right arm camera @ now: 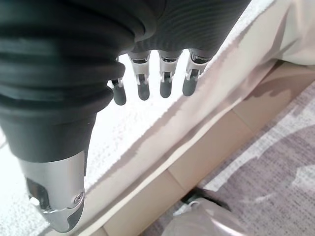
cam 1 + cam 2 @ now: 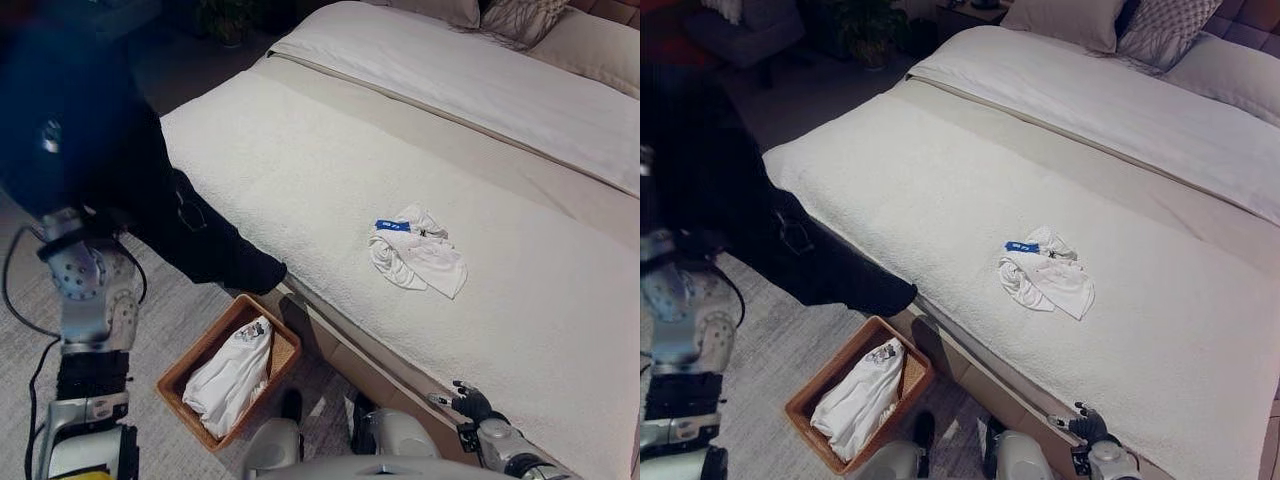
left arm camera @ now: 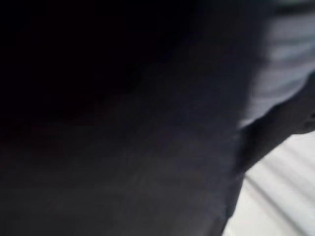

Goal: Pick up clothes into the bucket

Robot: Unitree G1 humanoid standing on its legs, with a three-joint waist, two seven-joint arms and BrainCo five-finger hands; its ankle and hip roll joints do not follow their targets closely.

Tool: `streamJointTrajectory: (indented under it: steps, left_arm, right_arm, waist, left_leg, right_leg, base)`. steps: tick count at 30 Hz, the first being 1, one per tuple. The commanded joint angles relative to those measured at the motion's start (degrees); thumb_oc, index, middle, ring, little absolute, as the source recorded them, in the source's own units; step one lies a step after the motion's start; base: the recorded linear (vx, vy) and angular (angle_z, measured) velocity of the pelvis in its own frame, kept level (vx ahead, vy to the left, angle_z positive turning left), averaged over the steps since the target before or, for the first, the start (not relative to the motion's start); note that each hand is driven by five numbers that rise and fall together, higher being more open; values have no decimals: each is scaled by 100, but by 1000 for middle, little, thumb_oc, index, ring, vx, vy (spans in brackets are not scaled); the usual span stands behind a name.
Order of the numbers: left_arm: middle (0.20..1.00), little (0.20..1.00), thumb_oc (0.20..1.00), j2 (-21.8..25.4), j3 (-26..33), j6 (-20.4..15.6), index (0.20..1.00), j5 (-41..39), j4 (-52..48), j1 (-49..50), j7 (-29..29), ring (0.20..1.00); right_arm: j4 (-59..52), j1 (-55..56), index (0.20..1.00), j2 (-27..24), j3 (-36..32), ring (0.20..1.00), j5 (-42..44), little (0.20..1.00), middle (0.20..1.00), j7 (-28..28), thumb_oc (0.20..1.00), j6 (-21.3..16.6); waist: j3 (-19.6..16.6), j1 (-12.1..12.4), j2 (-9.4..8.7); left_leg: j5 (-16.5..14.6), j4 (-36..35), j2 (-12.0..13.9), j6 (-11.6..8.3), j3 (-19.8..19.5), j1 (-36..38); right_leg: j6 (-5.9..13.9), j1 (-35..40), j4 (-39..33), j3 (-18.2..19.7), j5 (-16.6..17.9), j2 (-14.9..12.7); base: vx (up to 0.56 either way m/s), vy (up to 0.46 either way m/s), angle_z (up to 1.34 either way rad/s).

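Our right hand hangs relaxed over the bed edge; our left hand holds a dark garment. White clothes lie on the bed, another white garment in the basket.

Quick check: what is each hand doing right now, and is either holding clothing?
Left hand: holding a dark garment, which hangs over that arm.
Right hand: open, fingers relaxed, holding nothing, at the bed edge.
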Motion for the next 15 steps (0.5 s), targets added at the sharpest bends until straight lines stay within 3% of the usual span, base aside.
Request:
streamJointTrajectory:
  steps: [1, 4, 15]
  left_arm:
    - [200, 200, 200, 141, 1374, -502, 200, -649, -1842, 1797, -959, 200]
    - [200, 200, 200, -174, 1683, -203, 200, -705, -2447, 2714, -1282, 200]
    - [200, 200, 200, -345, 1610, 81, 200, -382, -2299, 3048, -1450, 200]
  right_arm:
    - [-251, 117, 1000, -109, -246, 1000, -52, 1000, 1000, -131, 1000, -125]
    - [-340, 238, 1000, -164, -410, 1000, -73, 1000, 1000, 20, 1000, -83]
    - [-556, 311, 1000, -254, -529, 1000, -103, 1000, 1000, 139, 1000, -76]
  waist:
    - [-15, 227, -205]
    - [17, 380, -147]
    - [160, 474, -66]
  left_leg:
    - [-466, 502, -60, -22, -78, -258]
    - [-405, 486, -95, -20, -188, -344]
    - [-366, 541, -126, -8, -261, -451]
  right_leg:
    - [471, 452, -624, 138, 327, -480]
    - [460, 437, -645, 28, 347, -511]
    - [454, 362, -579, -68, 349, -547]
  base:
    - [-38, 1, -41]
    - [-36, 2, 14]
    - [-6, 1, 12]
